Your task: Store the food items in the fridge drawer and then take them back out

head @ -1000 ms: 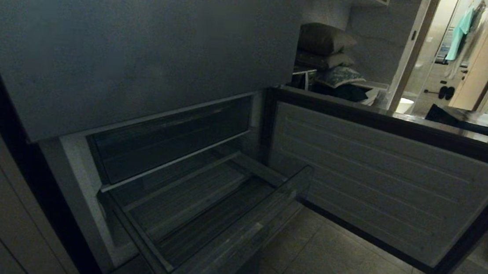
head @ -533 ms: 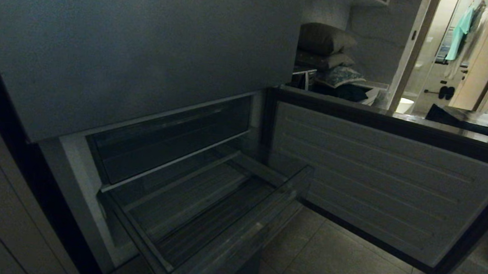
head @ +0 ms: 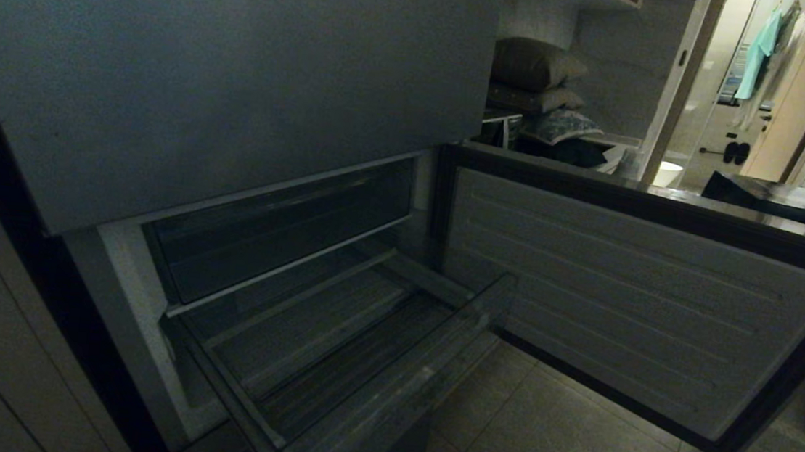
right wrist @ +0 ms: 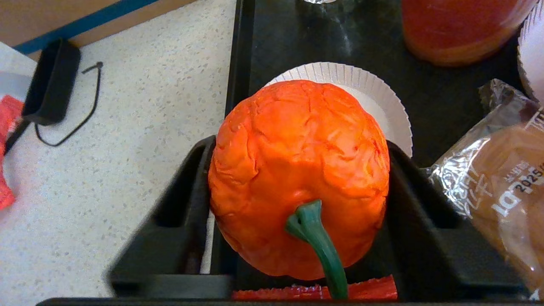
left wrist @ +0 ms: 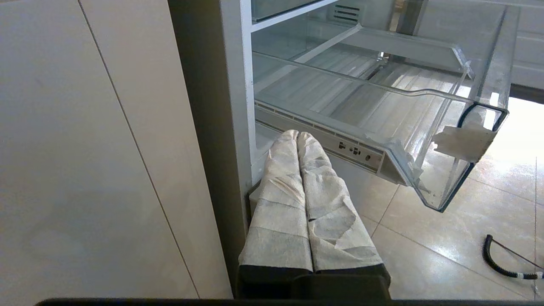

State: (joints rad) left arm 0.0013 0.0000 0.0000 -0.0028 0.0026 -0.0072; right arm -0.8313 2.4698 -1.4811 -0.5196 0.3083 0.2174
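Beside the pale cabinet wall (left wrist: pixel 85 148), the left claw (left wrist: pixel 297 135) rests low at the fridge frame with its two wrapped fingers (left wrist: pixel 282 178) pressed together, holding nothing. To its right the clear fridge drawer (head: pixel 361 368) stands pulled out and bare, its long side across the fridge opening, its front lip toward the tiled floor (head: pixel 573 445). The fridge door (head: pixel 644 298) hangs open further right. Compared with a second before, the head view looks the same. Out of that view, the right claw (right wrist: pixel 297 178) grips an orange pepper (right wrist: pixel 297 170) between its black fingers (right wrist: pixel 182 204); the green stem (right wrist: pixel 316 242) points back to the wrist. Behind the pepper lie a white paper plate (right wrist: pixel 382 106) on a black tray (right wrist: pixel 297 34) and, beside it, a wrapped bun (right wrist: pixel 497 182).
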